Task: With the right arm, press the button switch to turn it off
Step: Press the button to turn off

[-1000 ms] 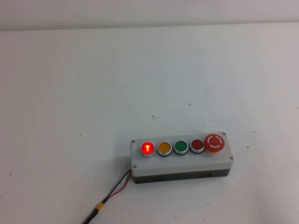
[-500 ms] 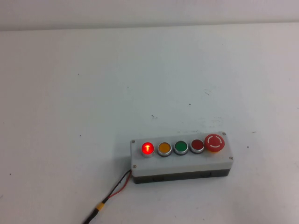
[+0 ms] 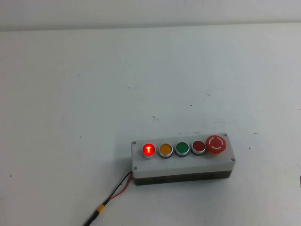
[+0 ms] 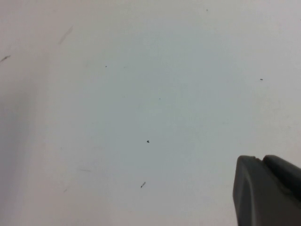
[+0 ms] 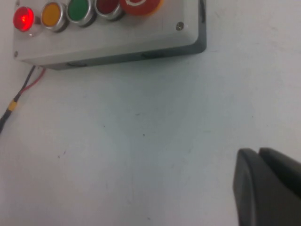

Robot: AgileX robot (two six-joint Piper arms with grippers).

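The button switch (image 3: 148,150) glows bright red at the left end of the row on the grey box (image 3: 183,164). It also shows in the right wrist view (image 5: 23,19). My right gripper (image 5: 257,151) is shut and empty. It hovers over bare table on the near side of the box (image 5: 117,42), well apart from the buttons. In the high view only a dark sliver shows at the right edge. My left gripper (image 4: 261,159) is shut and empty over bare white table, out of the high view.
Beside the switch stand an orange button (image 3: 165,150), a green button (image 3: 182,149), a darker red button (image 3: 198,147) and a large red mushroom button (image 3: 216,144). A red and black cable (image 3: 117,190) runs from the box's left end to the near table edge.
A dark sliver has come into the high view at the right edge. The box and its buttons have not moved, and the switch still glows.
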